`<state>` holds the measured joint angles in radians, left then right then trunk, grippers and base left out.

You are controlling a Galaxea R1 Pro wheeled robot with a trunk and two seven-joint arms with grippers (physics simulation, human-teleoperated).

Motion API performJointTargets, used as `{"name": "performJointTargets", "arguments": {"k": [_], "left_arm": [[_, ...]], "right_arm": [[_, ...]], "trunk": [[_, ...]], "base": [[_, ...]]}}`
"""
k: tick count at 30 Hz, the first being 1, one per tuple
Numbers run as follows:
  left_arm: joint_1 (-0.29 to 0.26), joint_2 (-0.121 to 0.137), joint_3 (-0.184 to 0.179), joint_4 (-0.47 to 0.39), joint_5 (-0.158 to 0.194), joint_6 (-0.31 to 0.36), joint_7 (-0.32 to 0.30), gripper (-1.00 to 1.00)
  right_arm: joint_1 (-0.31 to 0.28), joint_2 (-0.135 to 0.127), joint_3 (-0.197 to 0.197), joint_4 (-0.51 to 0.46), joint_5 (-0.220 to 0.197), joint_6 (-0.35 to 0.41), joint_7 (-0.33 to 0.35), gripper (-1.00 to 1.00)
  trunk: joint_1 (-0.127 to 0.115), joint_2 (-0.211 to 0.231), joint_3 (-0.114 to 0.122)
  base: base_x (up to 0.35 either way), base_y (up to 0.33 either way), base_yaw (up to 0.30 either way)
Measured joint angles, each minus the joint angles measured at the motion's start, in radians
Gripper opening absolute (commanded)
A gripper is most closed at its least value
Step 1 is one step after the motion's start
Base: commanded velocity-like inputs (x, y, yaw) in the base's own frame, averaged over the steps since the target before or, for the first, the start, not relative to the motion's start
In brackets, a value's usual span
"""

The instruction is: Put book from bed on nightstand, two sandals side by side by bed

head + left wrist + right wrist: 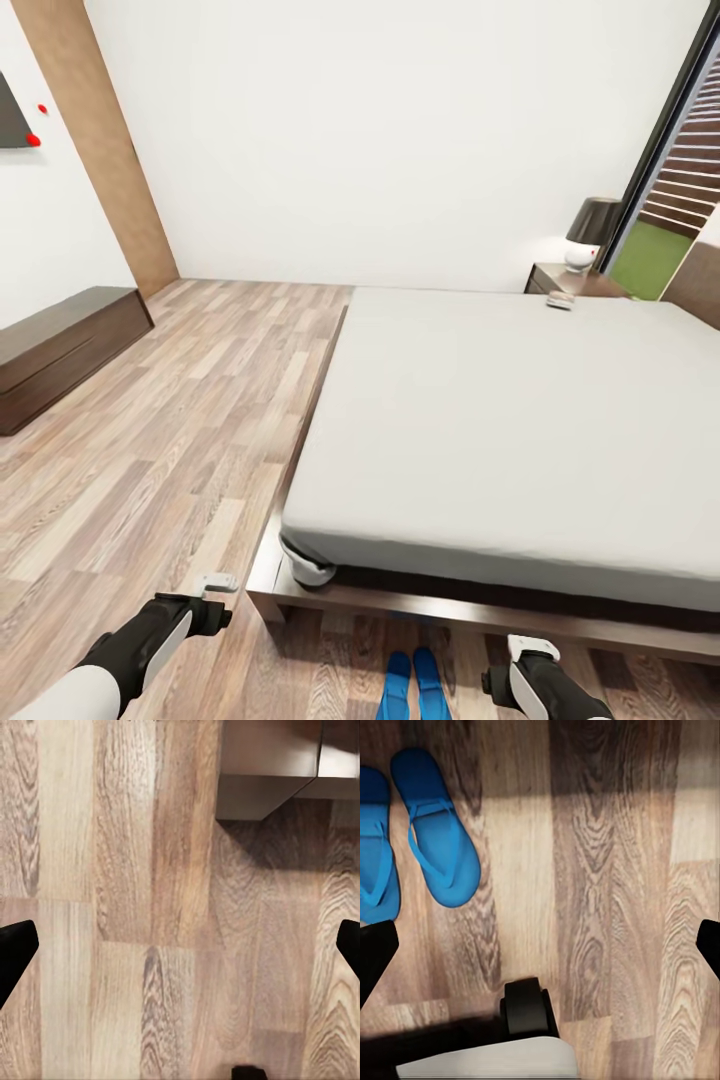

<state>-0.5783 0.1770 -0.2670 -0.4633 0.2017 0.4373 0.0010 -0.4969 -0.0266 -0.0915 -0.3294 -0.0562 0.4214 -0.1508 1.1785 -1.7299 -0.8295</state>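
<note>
Bedroom, wood-plank floor (180, 420), robot at the foot of the bed (520, 420)

Two sandals (412, 832) lie together at 6 o'clock; book (561, 300) at 1 o'clock near the nightstand (560, 278). Left gripper (180, 945) and right gripper (540, 945) both spread, empty: circle round before reaching

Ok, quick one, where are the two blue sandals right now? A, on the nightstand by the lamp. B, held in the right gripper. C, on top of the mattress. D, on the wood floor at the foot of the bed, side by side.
D: the two sandals lie side by side on the wood floor just in front of the bed base, between the arms, with neither gripper holding them.
</note>
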Motion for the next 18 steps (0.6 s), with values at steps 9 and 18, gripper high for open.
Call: {"name": "performJointTargets", "arguments": {"k": [9,18], "left_arm": [[0.0,-0.001,-0.001,0.0,-0.001,0.0,0.001,1.0],[0.0,-0.002,-0.001,0.0,-0.001,0.0,0.001,1.0]], "right_arm": [[0.0,-0.001,0.0,-0.001,0.0,0.001,0.001,1.0],[0.0,0.0,0.002,-0.001,0.001,0.003,-0.002,1.0]], "trunk": [[-0.035,0.063,0.028],[-0.069,0.126,0.056]], "base": [[0.0,0.0,0.0],[0.0,0.0,0.0]]}}
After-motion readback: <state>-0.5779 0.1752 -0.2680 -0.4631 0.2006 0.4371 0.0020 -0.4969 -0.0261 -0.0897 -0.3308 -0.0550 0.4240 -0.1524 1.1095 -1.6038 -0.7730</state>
